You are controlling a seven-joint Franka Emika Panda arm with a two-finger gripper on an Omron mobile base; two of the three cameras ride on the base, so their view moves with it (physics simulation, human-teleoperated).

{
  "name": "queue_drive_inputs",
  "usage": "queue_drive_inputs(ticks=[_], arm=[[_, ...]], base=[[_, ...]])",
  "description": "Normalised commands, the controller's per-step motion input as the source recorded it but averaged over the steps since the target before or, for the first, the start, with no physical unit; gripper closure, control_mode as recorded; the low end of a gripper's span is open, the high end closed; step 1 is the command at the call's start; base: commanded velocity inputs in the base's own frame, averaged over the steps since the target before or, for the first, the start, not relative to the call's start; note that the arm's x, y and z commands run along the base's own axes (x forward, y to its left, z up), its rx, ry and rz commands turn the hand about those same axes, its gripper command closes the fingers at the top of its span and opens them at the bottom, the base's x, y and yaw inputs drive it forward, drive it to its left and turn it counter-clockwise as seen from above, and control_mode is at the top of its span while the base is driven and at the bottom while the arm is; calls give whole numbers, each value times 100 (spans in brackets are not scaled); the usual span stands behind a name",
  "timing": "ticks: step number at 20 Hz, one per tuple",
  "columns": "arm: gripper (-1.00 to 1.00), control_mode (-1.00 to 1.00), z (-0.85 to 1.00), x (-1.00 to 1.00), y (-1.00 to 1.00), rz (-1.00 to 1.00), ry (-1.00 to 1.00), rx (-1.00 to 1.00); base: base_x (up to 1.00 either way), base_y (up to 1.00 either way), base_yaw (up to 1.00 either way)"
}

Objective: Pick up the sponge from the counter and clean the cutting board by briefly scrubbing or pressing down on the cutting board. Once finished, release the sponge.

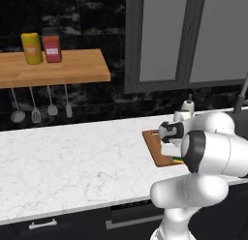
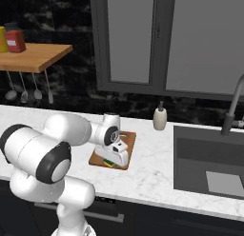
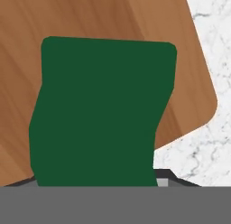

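Two-finger gripper (image 2: 112, 160) on the white arm pressed low over the flat reddish-brown wooden cutting board (image 2: 126, 140), clamped on the small dark green and yellow sponge (image 2: 109, 163); fingertips themselves hidden behind the sponge in the hand view. Sponge (image 3: 101, 112) on the board (image 3: 90, 20) near one rounded corner, probably touching the wood, though contact not clear from here. Board flat on the long white marble counter (image 2: 152, 175) with faint grey veins. Just behind the board, a cream soap dispenser bottle (image 2: 160, 117); to the right, a dark sink basin (image 2: 209, 163) with a grey faucet (image 2: 233, 106). Far left on the wall, an orange-brown wooden shelf (image 1: 53, 68) carrying 1 yellow canister (image 1: 32, 48) and 1 red jar (image 1: 52, 48), with 4 grey utensils (image 1: 35, 108) hanging beneath. From the left base view, the arm's own white wrist and hand covering the right part of the board
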Motion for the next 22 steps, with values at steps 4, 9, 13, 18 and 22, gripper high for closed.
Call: queue_drive_inputs(ticks=[4, 9, 13, 18, 22], arm=[[100, -100, 3, 48, 0, 0, 2, 0], [100, -100, 7, 50, 0, 0, 8, 0], [100, -100, 1, 28, 0, 0, 3, 0], [100, -100, 0, 35, 6, 0, 0, 0], [100, -100, 0, 54, 21, 0, 0, 0]], base=[[0, 0, 0], [0, 0, 0], [0, 0, 0], [0, 0, 0], [0, 0, 0]])
